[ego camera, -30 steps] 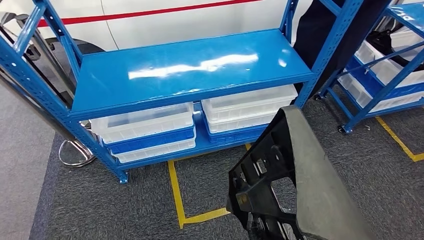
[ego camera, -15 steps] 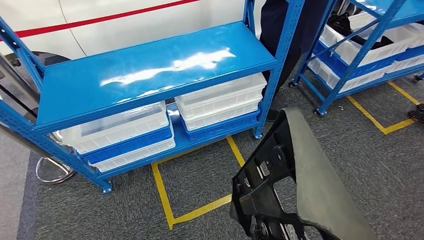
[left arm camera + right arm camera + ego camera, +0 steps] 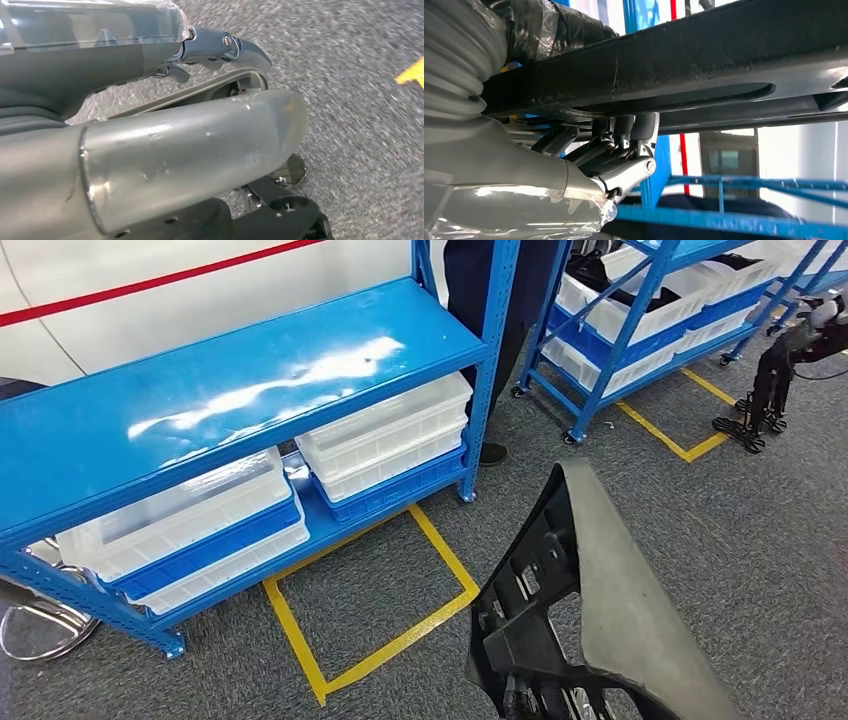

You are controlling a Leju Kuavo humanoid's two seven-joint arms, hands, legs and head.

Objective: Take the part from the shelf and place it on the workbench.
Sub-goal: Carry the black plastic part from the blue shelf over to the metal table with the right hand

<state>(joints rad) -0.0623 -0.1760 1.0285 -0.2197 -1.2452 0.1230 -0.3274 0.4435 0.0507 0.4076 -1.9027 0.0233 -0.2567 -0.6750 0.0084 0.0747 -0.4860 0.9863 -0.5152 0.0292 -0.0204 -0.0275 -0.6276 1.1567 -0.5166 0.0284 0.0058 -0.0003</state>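
A large part [image 3: 600, 610], black ribbed plastic with a grey outer skin, stands upright at the lower right of the head view, above the carpet. My right hand [image 3: 614, 150] grips the part [image 3: 724, 55] from beneath, its dark fingers curled up against a black bar of it. My left hand [image 3: 150, 125] hangs over the grey carpet with its fingers apart and nothing in them. The blue shelf [image 3: 250, 370] stands to the front left with a bare top board.
White and blue bins [image 3: 380, 435] sit on the lower shelf level. Yellow tape [image 3: 400, 635] marks a square on the carpet. A second blue rack [image 3: 620, 320] with bins stands at the back right, a person's dark legs [image 3: 480, 280] between the racks, and a black stand [image 3: 770, 390] far right.
The camera has swung to the right, so the shelf slid left in the picture and more of the second rack and black stand came into view. The part stays in my right hand.
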